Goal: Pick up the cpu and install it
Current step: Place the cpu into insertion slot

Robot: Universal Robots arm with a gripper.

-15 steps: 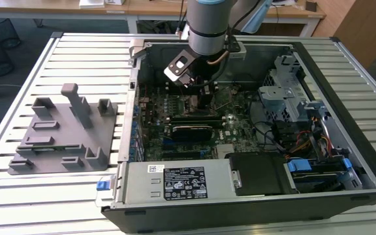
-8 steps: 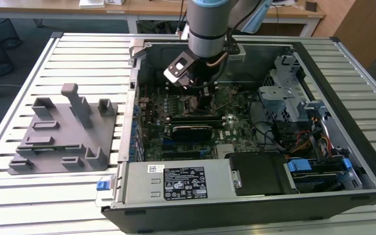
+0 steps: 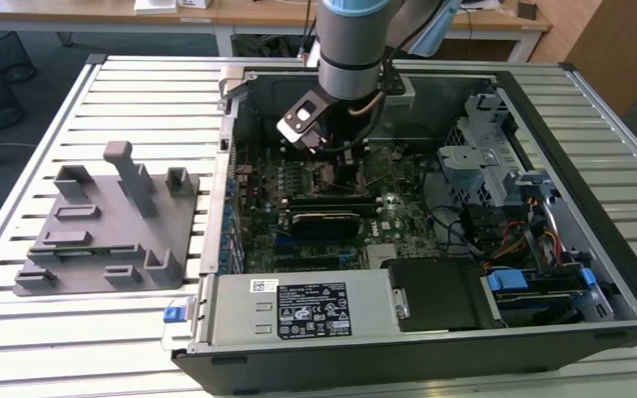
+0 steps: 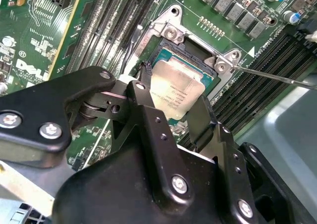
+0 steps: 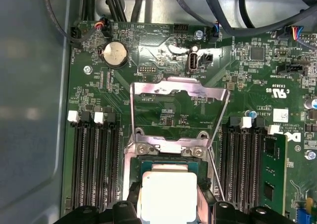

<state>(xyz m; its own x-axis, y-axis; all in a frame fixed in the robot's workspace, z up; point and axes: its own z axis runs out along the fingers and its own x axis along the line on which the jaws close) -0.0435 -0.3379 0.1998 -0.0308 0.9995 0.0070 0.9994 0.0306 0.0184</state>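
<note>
Exterior view, from its left: grey fixture block sits on the slatted table, close beside the open computer case. The arm reaches down into the case over the green motherboard. The power supply lies at the near edge. The drive cage and a tangle of cables are at that view's right. In the second wrist view the gripper has its black fingers closed in against two opposite edges of the cpu, silver top up. The cpu is right at the dark socket. Cannot tell if it is fully seated or just above. The jaws are only as wide as the chip. Tight spot: in the first wrist view the socket's metal hold-down frame is flipped open and lies beyond the socket, and a thin lever runs beside the chip. Memory slots flank the socket on both sides, with one memory stick fitted on the right in the first wrist view. A coin battery and dark cables sit farther out on the board, apart from the gripper.
</note>
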